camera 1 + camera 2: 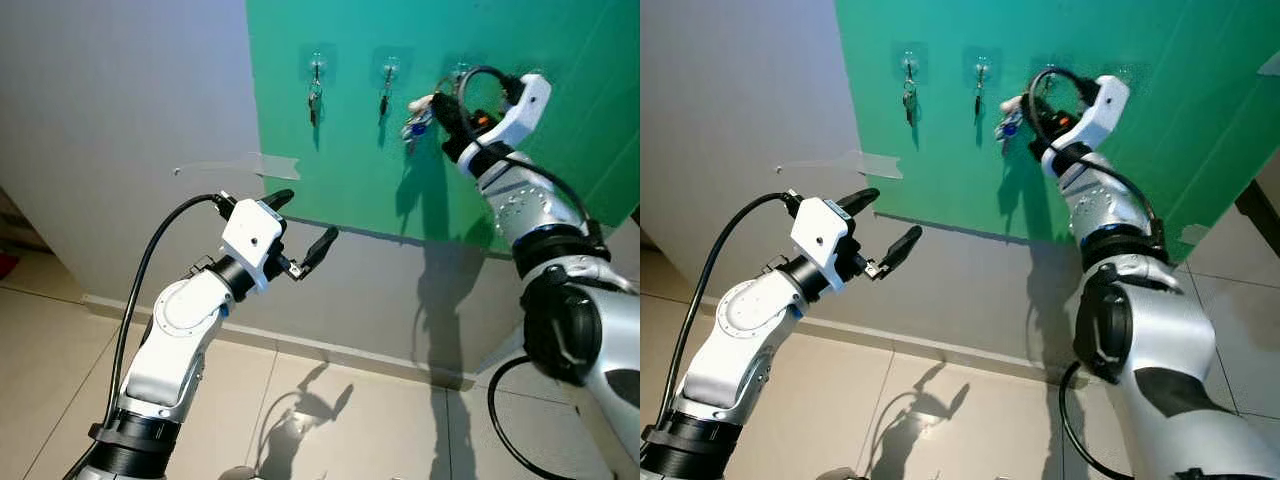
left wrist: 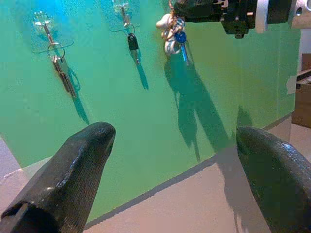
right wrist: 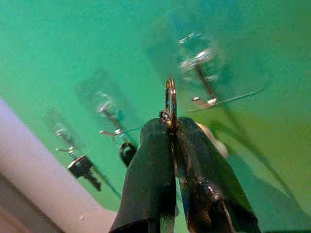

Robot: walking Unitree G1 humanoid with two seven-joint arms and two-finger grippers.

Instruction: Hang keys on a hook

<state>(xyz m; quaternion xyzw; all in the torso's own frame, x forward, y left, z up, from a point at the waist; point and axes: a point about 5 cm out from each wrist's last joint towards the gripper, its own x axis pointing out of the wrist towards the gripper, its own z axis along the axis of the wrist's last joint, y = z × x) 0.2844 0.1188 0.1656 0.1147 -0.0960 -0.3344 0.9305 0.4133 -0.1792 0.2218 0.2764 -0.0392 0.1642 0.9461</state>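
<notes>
Four clear hooks sit on a green board. The two leftmost hooks each carry a hanging key. My right gripper is raised to the board and shut on the metal ring of a key bunch with a blue key and a pale fob. The ring stands just short of the third hook; I cannot tell whether they touch. My left gripper hangs open lower down, away from the board, with nothing in it.
Grey wall surrounds the green board, with a strip of tape at its left edge. Beige floor tiles lie below. A dark piece of furniture stands at the far right.
</notes>
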